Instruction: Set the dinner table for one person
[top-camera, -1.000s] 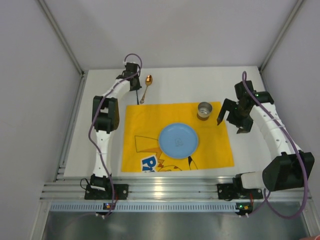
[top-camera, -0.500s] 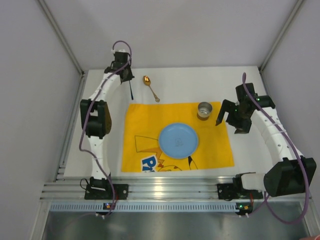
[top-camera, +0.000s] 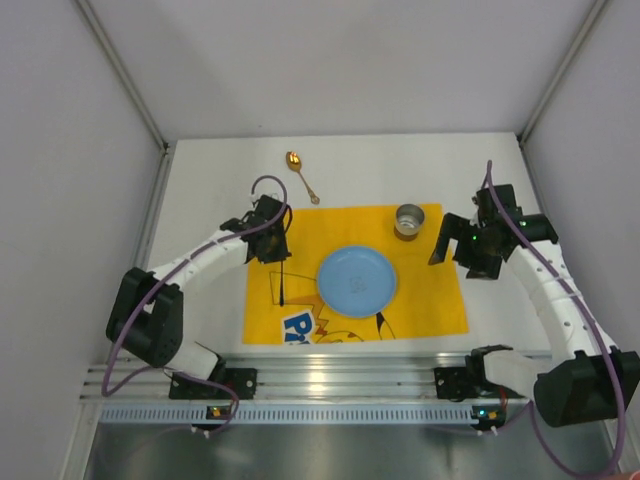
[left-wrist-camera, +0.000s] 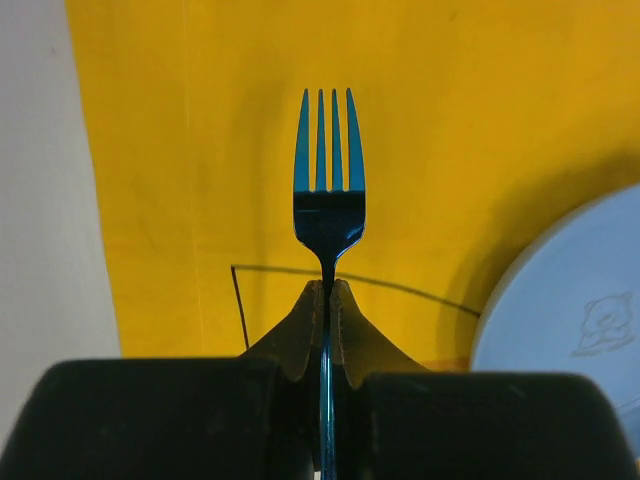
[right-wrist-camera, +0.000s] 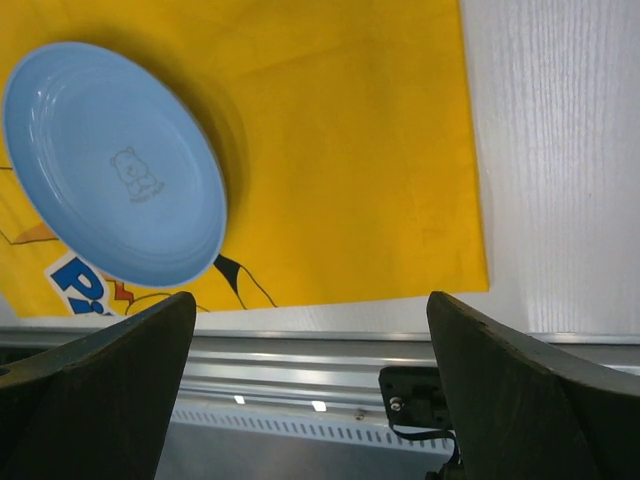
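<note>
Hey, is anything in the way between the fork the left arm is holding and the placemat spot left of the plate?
Nothing visible is. The left tool is shut on the fork, which hangs over bare yellow placemat, with the blue plate off to its right. The spoon and cup lie farther back.

You see the white dinner table (top-camera: 440, 170) filling the middle of the frame. A yellow printed placemat (top-camera: 430, 290) lies flat at its centre, and a copper spoon (top-camera: 304, 179) rests on bare white just above the mat's upper-left edge
</note>
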